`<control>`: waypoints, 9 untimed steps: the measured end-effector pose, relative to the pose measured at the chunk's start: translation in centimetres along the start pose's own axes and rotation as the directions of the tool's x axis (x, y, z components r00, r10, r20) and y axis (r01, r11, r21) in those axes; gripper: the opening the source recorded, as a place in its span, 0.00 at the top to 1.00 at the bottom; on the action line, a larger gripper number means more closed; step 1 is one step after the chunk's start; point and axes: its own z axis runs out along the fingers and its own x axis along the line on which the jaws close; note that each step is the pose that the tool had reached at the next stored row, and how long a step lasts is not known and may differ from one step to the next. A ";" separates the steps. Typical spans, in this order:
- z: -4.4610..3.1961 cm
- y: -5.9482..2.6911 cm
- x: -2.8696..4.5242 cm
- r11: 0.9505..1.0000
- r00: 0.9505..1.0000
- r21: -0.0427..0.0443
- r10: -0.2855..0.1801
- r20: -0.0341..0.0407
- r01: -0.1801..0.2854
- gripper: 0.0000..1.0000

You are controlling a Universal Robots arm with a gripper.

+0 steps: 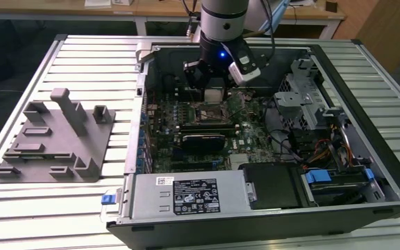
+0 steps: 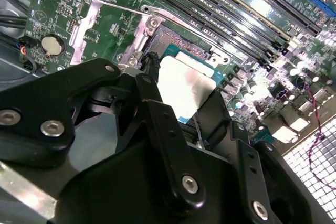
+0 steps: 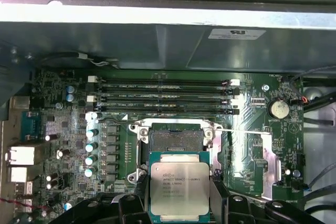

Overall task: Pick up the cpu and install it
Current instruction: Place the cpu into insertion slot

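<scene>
The cpu (image 3: pixel 179 187), a flat square chip with a silvery top and a green rim, is held between my gripper's black fingers (image 3: pixel 140 203). The gripper (image 1: pixel 214 92) is shut on the chip's two opposite edges. It hangs inside the open computer case, just above the motherboard (image 1: pixel 245 133). In the first wrist view the open socket (image 3: pixel 175 139), with its metal frame folded back, lies just beyond the chip. In the second wrist view the cpu (image 2: pixel 184 85) partly covers the socket (image 2: pixel 169 42) below it. In the exterior view the socket (image 1: pixel 207 115) sits a little nearer than the gripper.
Memory slots (image 3: pixel 165 97) run beside the socket. The case walls (image 1: pixel 141 78) enclose the board, with a drive cage (image 1: pixel 304 99) on the exterior view's right and a power supply (image 1: pixel 186 195) at the front. A grey fixture block (image 1: pixel 54 140) stands on the slatted table at the exterior view's left.
</scene>
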 end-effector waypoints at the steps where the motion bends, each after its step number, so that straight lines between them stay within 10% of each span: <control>1: 0.00 0.00 0.00 1.000 1.000 0.000 0.011 0.001 -0.011 0.46; 9: 0.01 0.00 0.00 0.989 0.989 0.002 0.148 0.008 -0.148 0.46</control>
